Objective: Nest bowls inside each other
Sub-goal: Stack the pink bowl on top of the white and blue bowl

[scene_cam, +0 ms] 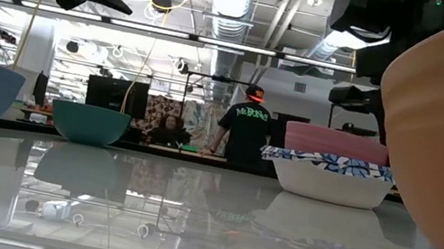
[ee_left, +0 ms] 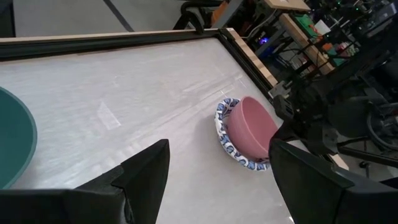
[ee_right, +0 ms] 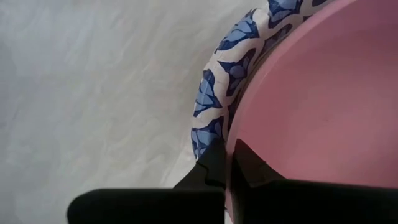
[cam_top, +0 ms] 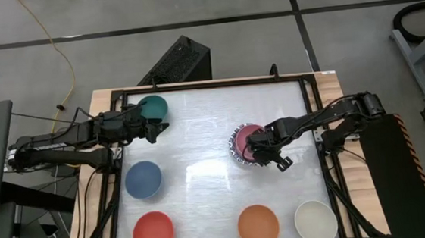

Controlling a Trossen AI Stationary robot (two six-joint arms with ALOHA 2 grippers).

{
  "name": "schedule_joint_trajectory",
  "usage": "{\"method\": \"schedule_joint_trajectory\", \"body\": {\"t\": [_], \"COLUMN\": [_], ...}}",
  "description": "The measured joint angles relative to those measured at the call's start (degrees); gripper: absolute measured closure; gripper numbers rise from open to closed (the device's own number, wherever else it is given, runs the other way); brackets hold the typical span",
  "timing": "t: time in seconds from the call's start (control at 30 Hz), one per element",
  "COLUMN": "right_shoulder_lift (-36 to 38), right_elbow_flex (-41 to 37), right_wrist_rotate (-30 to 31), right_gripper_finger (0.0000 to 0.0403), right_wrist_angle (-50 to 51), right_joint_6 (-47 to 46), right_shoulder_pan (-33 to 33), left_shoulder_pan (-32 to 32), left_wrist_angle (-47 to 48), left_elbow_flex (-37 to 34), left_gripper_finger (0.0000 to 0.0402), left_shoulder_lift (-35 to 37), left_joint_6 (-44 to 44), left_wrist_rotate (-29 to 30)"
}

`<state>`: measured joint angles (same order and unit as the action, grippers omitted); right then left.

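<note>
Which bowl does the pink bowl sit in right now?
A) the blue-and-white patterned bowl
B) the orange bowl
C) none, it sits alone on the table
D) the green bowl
A: the pink bowl rests inside the blue-and-white patterned bowl, whose rim shows around it.

Pink bowl (cam_top: 243, 139) inside white bowl with blue pattern (cam_top: 237, 157). Other bowls: green (cam_top: 153, 106), blue (cam_top: 143, 179), red (cam_top: 153, 232), orange (cam_top: 258, 225), cream (cam_top: 315, 221). Table (cam_top: 205, 119) white, glossy.
</note>
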<state>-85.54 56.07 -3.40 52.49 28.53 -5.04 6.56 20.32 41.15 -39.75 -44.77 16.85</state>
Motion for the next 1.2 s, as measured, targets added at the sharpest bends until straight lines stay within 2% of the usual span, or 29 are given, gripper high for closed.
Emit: {"method": "schedule_joint_trajectory", "body": {"t": [1.07,1.2], "right_shoulder_lift": [-0.04,-0.04], "right_elbow_flex": [-0.07,-0.09], "right_wrist_rotate": [-2.93,-2.75], "right_gripper_finger": [0.0394,0.0382], "right_wrist_angle": [-1.62,-1.72], "right_joint_6": [-0.24,-0.24], "right_shoulder_pan": [1.88,1.88], "left_shoulder_pan": [0.01,0.00], "left_wrist_angle": [0.30,0.82], "left_elbow_flex": [0.00,0.00], "left_gripper_finger": [0.0139,0.0139], "left_shoulder_lift": [0.00,0.00], "left_joint_6": [0.02,0.02], "left_wrist_rotate": [0.01,0.01]}}
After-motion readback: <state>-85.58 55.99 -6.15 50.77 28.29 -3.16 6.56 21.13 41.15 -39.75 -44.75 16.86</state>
